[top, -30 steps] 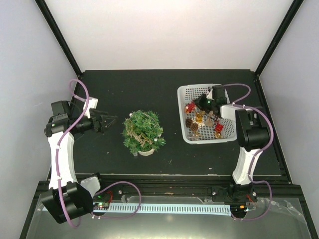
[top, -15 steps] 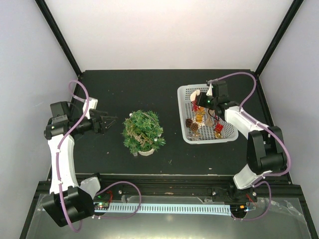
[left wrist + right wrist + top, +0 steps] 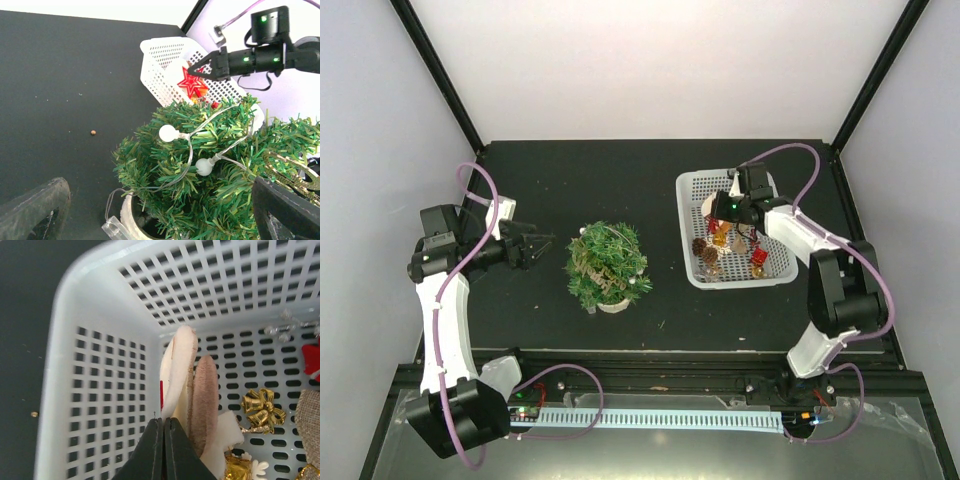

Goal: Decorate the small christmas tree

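The small christmas tree (image 3: 607,263) stands on the black table left of centre, wound with a clear light string with white bulbs (image 3: 168,133) and carrying a gold ornament (image 3: 295,172). My left gripper (image 3: 525,247) hovers just left of the tree, open, its dark fingers (image 3: 30,210) wide apart at the bottom of the left wrist view, with nothing between them. My right gripper (image 3: 712,215) is over the left part of the white basket (image 3: 692,180), jaws shut. A red star ornament (image 3: 192,82) hangs just under its tips by a thin thread.
The basket holds gold bells (image 3: 262,407), beige felt pieces (image 3: 205,400), a pine cone (image 3: 700,246) and a red gift box (image 3: 759,257). A small crumb (image 3: 93,132) lies on the table. Black frame posts and pale walls enclose the table.
The right arm has re-posed: its wrist swung toward the back of the basket while the shut jaws stayed over the basket's left part. The left arm and tree have not moved.
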Controlling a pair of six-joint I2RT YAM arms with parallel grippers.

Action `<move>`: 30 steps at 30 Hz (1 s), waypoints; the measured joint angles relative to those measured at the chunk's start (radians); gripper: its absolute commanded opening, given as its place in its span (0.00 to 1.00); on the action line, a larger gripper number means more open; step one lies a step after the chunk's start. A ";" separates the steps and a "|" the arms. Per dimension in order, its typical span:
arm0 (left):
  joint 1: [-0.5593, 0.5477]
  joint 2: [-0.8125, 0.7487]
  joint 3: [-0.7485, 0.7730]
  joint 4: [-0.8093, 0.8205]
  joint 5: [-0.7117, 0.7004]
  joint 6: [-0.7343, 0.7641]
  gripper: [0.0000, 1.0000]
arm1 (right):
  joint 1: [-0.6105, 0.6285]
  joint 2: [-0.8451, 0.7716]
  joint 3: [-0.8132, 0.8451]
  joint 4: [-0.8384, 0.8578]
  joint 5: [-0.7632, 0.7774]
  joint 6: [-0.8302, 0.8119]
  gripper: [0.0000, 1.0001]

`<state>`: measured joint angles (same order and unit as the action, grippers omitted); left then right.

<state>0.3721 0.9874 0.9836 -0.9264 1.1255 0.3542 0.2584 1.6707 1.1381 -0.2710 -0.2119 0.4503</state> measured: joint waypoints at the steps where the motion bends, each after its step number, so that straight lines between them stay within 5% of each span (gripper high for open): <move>1: 0.000 0.000 0.000 0.000 0.000 0.000 0.99 | 0.000 0.023 0.006 -0.007 -0.002 0.000 0.08; 4: 0.000 0.000 0.000 0.000 0.000 0.000 0.99 | 0.000 0.074 0.008 -0.020 -0.014 -0.003 0.24; 11: 0.000 0.001 0.000 0.000 0.000 0.000 0.99 | 0.000 0.100 0.022 -0.033 -0.040 -0.002 0.33; 30: 0.000 0.001 0.000 0.000 0.000 0.000 0.99 | 0.000 0.161 0.088 -0.052 -0.045 0.000 0.35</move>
<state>0.3721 0.9882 0.9836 -0.9260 1.1252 0.3542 0.2584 1.8313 1.2259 -0.3233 -0.2565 0.4507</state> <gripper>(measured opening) 0.989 0.346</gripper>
